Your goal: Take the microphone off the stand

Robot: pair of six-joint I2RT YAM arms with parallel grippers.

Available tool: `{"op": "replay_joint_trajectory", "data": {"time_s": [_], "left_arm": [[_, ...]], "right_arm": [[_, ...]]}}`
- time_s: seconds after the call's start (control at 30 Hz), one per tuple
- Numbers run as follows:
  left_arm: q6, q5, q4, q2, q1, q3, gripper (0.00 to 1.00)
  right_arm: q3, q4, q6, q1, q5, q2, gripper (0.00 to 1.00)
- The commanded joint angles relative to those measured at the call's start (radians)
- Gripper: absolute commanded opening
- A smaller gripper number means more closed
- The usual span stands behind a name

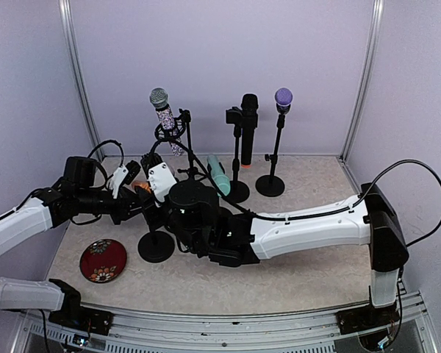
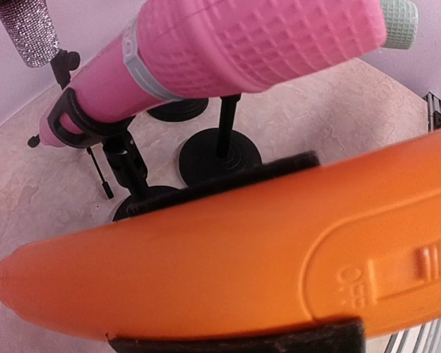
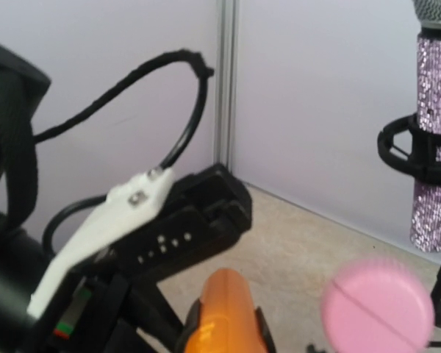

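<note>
1. Orange microphone (image 2: pixel 169 265) fills the lower part of the left wrist view, with the slide switch (image 2: pixel 426 263) at lower right marked OFF. Can't tell if the right end effector (image 2: pixel 231 259) is clenched on it; black pads (image 2: pixel 235 343) bite the body top and bottom.
2. Top view: that mic sits left of centre, over the stand whose round base (image 1: pixel 156 248) rests on the table (image 1: pixel 294 279). In the right wrist view, black pieces flank the orange body at bottom centre. They look like the right end effector's fingers, so I can't tell if the mic is free yet.
3. Right end effector (image 1: pixel 150 166) is just beside the left one. Can't tell if it's released or clamped, or on what.
4. Risk: the stand lifts or tips with the mic. Cause: clip hangs on during an off-axis pull, with nothing evidently pinning the base.
5. Risk: mic slides in the grip. Cause: smooth tapered shell between flat pads.
6. Risk: knocking the pink microphone (image 2: pixel 228 44), which fills the top of the left wrist view. It looks close by; the sequinned microphone (image 2: pixel 29 29) is upper left, further back. Cause: a careless upward pull.
7. Risk: arm contact or a snag. Cause: both wrists crowd one spot, and a cable loop (image 3: pixel 203 95) stands proud of the left wrist.
8. Red plate (image 1: pixel 103 259) at lower left is near the base. A toppled stand could hit it.
</note>
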Motion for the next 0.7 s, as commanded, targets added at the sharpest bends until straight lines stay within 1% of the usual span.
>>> {"op": "replay_joint_trajectory", "data": {"time_s": [0.0,0.17,0.33,0.67], "left_arm": [[-0.038,-0.110,0.072,-0.007,0.010,-0.035,0.00],[-0.034,-0.144,0.087,0.009,0.012,-0.054,0.00],[-0.034,-0.160,0.106,0.023,0.014,-0.069,0.00],[-0.005,-0.209,0.128,0.061,0.016,-0.096,0.00]], "right_arm": [[-0.056,0.078,-0.033,0.062,-0.025,-0.143,0.00],[-0.108,0.073,-0.070,0.104,-0.010,-0.216,0.00],[-0.139,0.028,-0.080,0.141,0.004,-0.263,0.00],[-0.248,-0.062,-0.022,0.163,-0.005,-0.399,0.00]]}}
